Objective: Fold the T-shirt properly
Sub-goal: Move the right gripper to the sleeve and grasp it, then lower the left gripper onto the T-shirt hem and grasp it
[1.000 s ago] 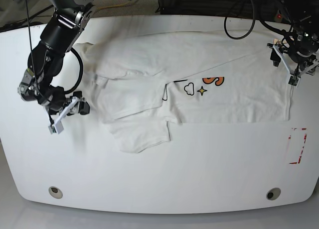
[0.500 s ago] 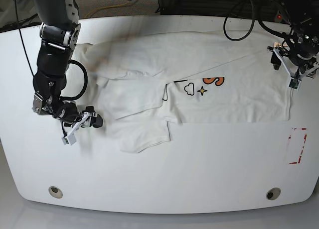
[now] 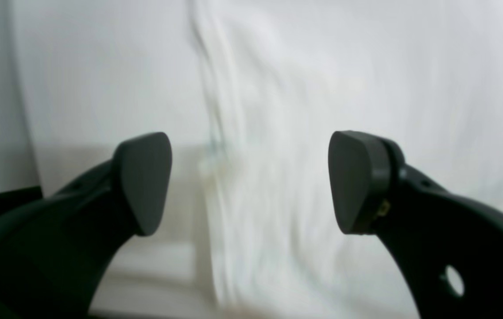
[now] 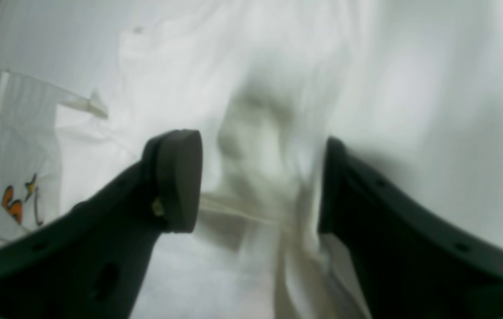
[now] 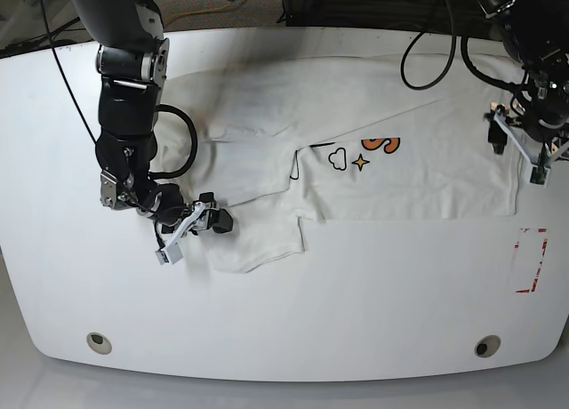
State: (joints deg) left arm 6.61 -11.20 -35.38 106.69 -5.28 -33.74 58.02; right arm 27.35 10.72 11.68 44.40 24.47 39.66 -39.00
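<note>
Nearest the camera in the base view, the front strip of the white table (image 5: 293, 329) lies bare apart from two round holes, and it offers the widest room for swinging cloth. Just beyond it the lower sleeve flap of the T-shirt (image 5: 267, 240) reaches toward that strip. The right gripper (image 5: 191, 224) sits at the flap's outer edge with its jaws apart; in its wrist view a bunched fold of sleeve cloth runs between the pads (image 4: 178, 186), though blur hides whether they pinch it. It looks set there to take hold of the sleeve edge for the next fold inward.

Farther back the T-shirt spreads across the middle of the table, partly folded, with the orange letter, the cloud and the star showing near its centre (image 5: 360, 153). At its far side edge (the hem end, I judge) hangs the left gripper (image 5: 524, 151), jaws spread wide and empty; its wrist view shows the cloth's edge (image 3: 216, 150) running between the pads (image 3: 145, 181), with bare table to one side. A red-edged marker (image 5: 531, 260) lies near that end, clear of the cloth.
</note>
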